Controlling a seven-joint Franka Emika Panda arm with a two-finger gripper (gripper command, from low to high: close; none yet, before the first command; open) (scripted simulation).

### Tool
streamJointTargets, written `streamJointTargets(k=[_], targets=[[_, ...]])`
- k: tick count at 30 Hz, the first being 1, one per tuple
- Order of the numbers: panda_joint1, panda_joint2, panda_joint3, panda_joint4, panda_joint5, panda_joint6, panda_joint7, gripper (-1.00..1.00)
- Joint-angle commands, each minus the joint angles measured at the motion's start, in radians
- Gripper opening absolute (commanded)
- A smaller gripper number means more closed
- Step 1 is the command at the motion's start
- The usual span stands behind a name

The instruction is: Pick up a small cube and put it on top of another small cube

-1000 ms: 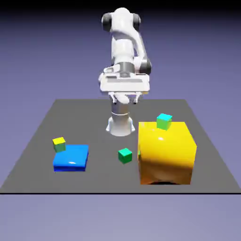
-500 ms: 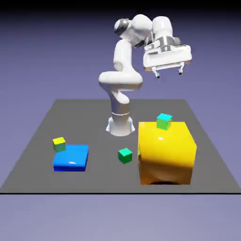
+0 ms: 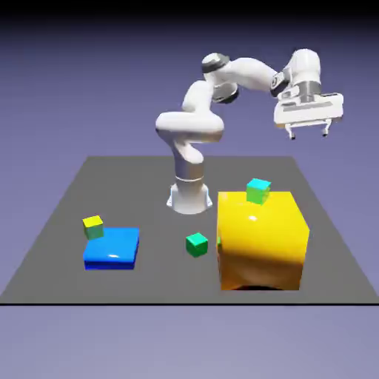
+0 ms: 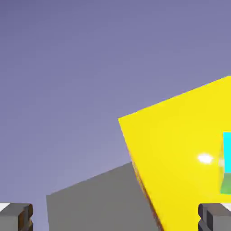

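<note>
Three small cubes show in the exterior view. One with a cyan top and green side [image 3: 257,191] sits on the big yellow block [image 3: 261,240], near its back edge. A green cube [image 3: 196,244] lies on the table left of that block. A yellow-topped cube [image 3: 92,226] rests by the blue slab's far left corner. No magenta-pink face shows on any of them. My gripper [image 3: 309,135] hangs open and empty high above the table, up and to the right of the cyan-topped cube. In the hand view my gripper [image 4: 115,219] has only bare space between its tips, and the cyan-topped cube [image 4: 227,160] is cut by the right edge.
A flat blue slab [image 3: 112,247] lies at the exterior view's left. The dark grey table [image 3: 148,185] ends in a front edge just below the yellow block. In the hand view the yellow block [image 4: 180,167] fills the lower right, with a table corner [image 4: 99,198] beside it.
The arm has swung from over its base up and toward the exterior view's right, ending high beyond the yellow block. The jaws stayed open. No cube moved.
</note>
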Motion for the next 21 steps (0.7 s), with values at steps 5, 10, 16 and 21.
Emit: streamJointTargets(k=[5, 10, 16, 21], targets=[[-0.033, -0.115, 0.181, 0.044, 0.107, -0.124, 0.148, 0.0], [-0.065, -0.23, 0.362, 0.087, 0.214, -0.249, 0.296, 0.0], [-0.105, -0.367, 0.58, 0.14, 0.343, -0.398, 0.473, 0.0], [-0.127, -0.397, 0.693, 0.133, 0.442, -0.327, 0.469, 0.0]])
